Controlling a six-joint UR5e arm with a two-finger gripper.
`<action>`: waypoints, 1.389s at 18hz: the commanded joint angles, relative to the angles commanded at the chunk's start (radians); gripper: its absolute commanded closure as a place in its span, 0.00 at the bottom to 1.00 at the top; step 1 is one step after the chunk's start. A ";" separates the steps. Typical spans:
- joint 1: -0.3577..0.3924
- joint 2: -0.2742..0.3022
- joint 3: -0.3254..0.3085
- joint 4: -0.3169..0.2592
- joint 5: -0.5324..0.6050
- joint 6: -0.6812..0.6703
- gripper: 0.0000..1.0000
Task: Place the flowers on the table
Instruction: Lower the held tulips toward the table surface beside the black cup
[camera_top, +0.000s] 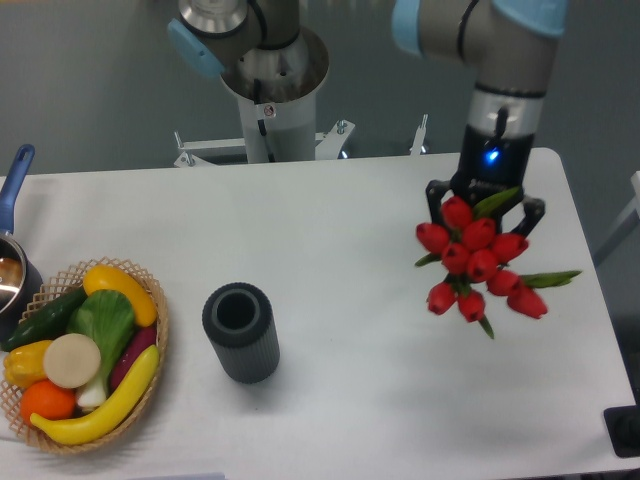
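The tool (486, 205) gripped the flowers (476, 264), glossy red tulip heads bunched above the smooth white worktop (360, 250). A ribbed dark vase (241, 331) and woven basket (158, 330) stood well apart, leftward.

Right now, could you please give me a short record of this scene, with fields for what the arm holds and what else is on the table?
pincer: shut on the flowers, over the right part of the table
flowers: red tulips, blooms facing the camera, stems hidden
table: white
vase: dark ribbed cylinder, upright, nothing in it, left of the flowers
basket: wicker, at the left edge, filled with fruit and vegetables
pot: blue-handled, far left, partly out of view
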 joint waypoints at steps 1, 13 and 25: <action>-0.015 -0.017 0.000 -0.002 0.035 0.018 0.53; -0.143 -0.241 0.061 -0.097 0.346 0.147 0.54; -0.144 -0.189 0.057 -0.077 0.335 0.144 0.00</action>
